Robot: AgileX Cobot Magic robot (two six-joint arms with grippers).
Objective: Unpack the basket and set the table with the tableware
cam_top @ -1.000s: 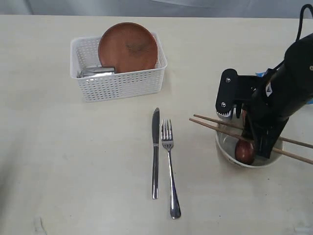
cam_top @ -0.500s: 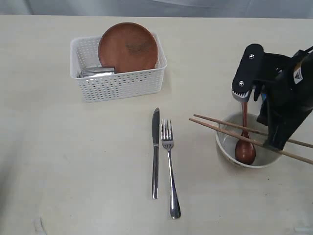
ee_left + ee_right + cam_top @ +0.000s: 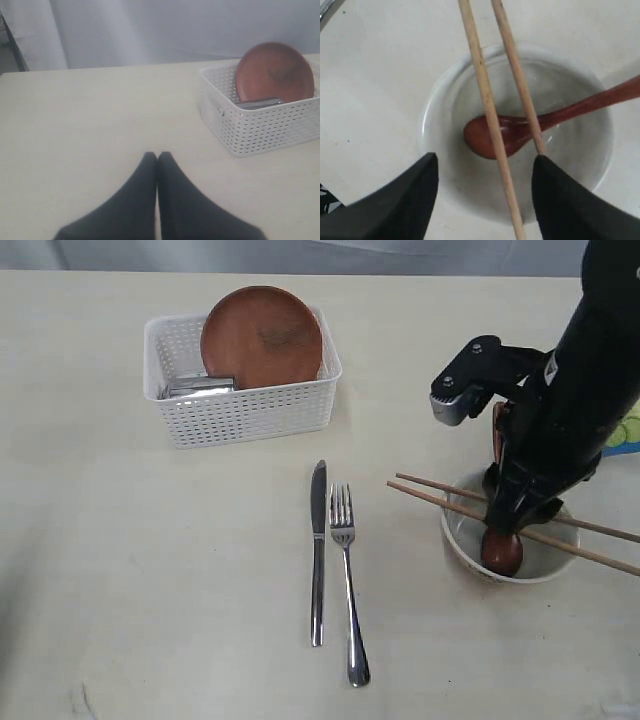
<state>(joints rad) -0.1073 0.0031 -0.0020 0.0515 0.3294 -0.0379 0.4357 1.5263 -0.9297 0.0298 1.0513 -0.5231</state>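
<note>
The basket (image 3: 240, 410), well apart from the bowl (image 3: 456, 540), held the plate (image 3: 262, 335) and a silver metal item. The right pincer (image 3: 483, 161), jaws apart above the bowl, had just released the chopsticks onto it, so those looked placed.

The bulky black right arm (image 3: 590, 390) fills the right edge of the exterior frame and bends steeply down, its wrist low at centre right. Its jaws stand wide apart, dark fingertips (image 3: 415, 200) at the wrist picture's lower corners. The left arm's jaws are pressed together, black fingers (image 3: 140, 200) meeting at lower middle
</note>
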